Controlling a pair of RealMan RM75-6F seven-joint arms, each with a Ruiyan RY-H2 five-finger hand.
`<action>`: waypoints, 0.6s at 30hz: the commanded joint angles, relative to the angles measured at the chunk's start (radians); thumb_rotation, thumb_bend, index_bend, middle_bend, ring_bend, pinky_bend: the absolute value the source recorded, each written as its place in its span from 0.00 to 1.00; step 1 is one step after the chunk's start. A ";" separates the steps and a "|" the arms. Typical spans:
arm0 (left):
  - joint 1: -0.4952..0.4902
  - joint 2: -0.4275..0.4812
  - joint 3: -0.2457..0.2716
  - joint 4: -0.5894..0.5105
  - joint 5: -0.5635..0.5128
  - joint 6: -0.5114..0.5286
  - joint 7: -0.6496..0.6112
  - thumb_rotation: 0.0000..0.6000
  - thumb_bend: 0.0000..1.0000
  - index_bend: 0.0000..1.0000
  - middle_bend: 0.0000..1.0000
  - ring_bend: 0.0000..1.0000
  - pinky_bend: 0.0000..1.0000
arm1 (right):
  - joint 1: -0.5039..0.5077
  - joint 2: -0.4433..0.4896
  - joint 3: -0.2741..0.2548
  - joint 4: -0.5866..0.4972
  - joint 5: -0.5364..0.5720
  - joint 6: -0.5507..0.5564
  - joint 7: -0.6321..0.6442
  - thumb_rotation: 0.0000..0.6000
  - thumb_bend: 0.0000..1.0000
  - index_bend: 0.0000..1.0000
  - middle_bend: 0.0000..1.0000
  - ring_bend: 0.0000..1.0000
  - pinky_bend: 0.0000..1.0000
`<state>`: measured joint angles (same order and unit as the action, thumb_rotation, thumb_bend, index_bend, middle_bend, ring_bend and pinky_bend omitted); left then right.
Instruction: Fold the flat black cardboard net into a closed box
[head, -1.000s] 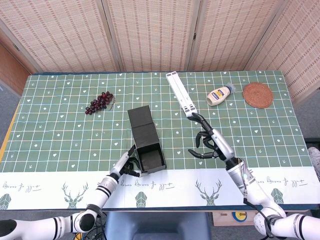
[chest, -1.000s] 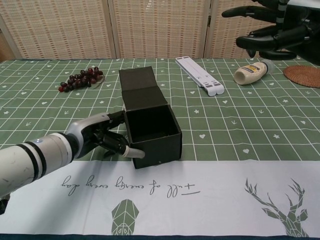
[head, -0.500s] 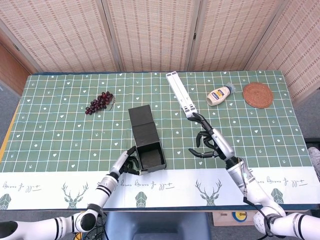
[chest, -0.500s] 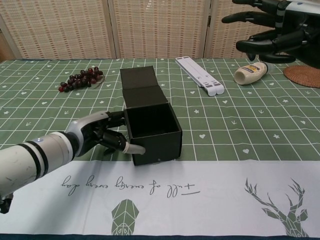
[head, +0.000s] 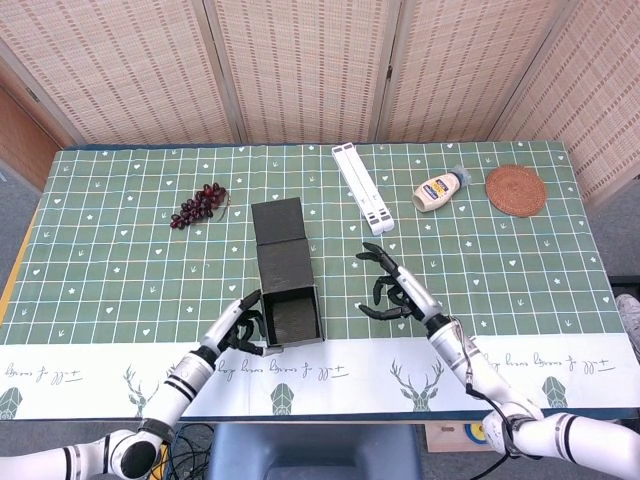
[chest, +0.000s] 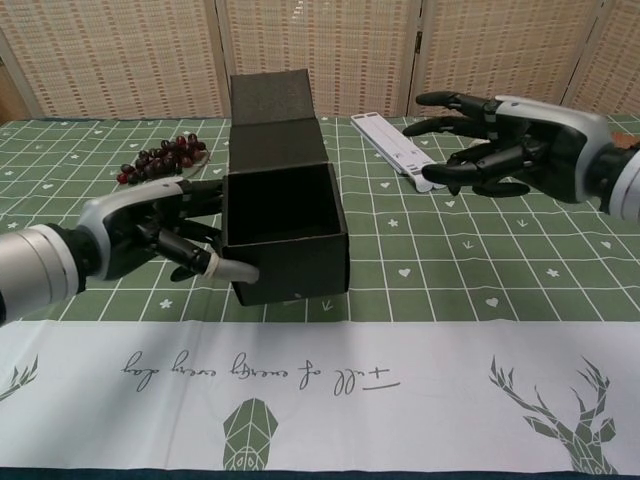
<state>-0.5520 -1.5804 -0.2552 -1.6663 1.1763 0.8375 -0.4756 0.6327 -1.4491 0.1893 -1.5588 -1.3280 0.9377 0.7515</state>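
Since a second ago my right hand (chest: 505, 140) has dropped toward the black box (head: 287, 285), fingers spread, holding nothing. My left hand (chest: 160, 235) holds the box by its left side, off the surface (head: 480, 250), lid upright. Pressing unevenly could tilt it. How firmly my left hand grips is hidden.

box (head: 287, 295) between hands; grapes (head: 198, 205) behind-left; bottle (head: 439, 189) behind-right
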 joint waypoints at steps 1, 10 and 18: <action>0.017 0.043 0.020 -0.046 0.046 0.010 -0.025 1.00 0.05 0.23 0.32 0.57 0.82 | 0.024 -0.043 0.013 0.035 0.029 -0.032 -0.027 1.00 0.28 0.00 0.13 0.63 1.00; 0.028 0.104 0.055 -0.123 0.128 0.033 -0.055 1.00 0.05 0.23 0.32 0.57 0.82 | 0.056 -0.119 0.043 0.062 0.066 -0.059 -0.080 1.00 0.28 0.00 0.13 0.63 1.00; 0.019 0.132 0.094 -0.173 0.182 0.032 -0.055 1.00 0.05 0.23 0.32 0.57 0.82 | 0.097 -0.186 0.090 0.108 0.130 -0.098 -0.129 1.00 0.28 0.00 0.14 0.63 1.00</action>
<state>-0.5306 -1.4509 -0.1654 -1.8351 1.3544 0.8708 -0.5336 0.7213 -1.6256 0.2705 -1.4588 -1.2071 0.8466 0.6299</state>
